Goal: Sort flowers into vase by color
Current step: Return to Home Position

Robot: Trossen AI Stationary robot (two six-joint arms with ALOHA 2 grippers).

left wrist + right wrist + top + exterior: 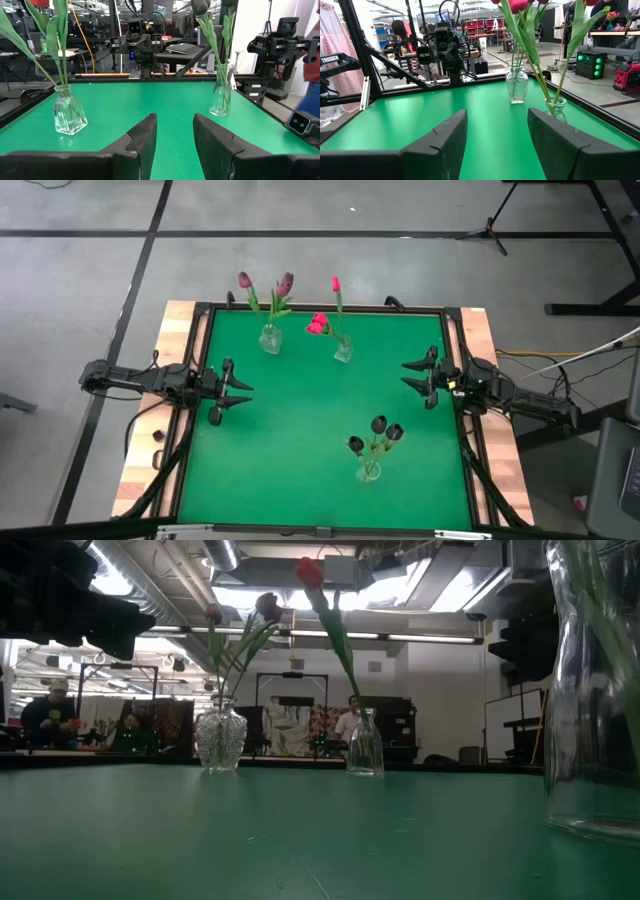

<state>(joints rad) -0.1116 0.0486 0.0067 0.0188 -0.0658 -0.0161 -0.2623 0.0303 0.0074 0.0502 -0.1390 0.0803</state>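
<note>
At nine o'clock on the green table [300, 440] the left gripper [240, 393] sits empty, fingers spread; opposite, at three o'clock, the right gripper [408, 375] is likewise parted on nothing; purple tulips [285, 283] stand vased at eleven, pink tulips [318, 326] at twelve, black tulips [380, 425] in a clear glass vase [369, 471] at five; I'd reckon these blooms light, limp and easily bruised, so pinch softly mid-stem, below the bud and clear of leaves, lest the vase tips.
</note>
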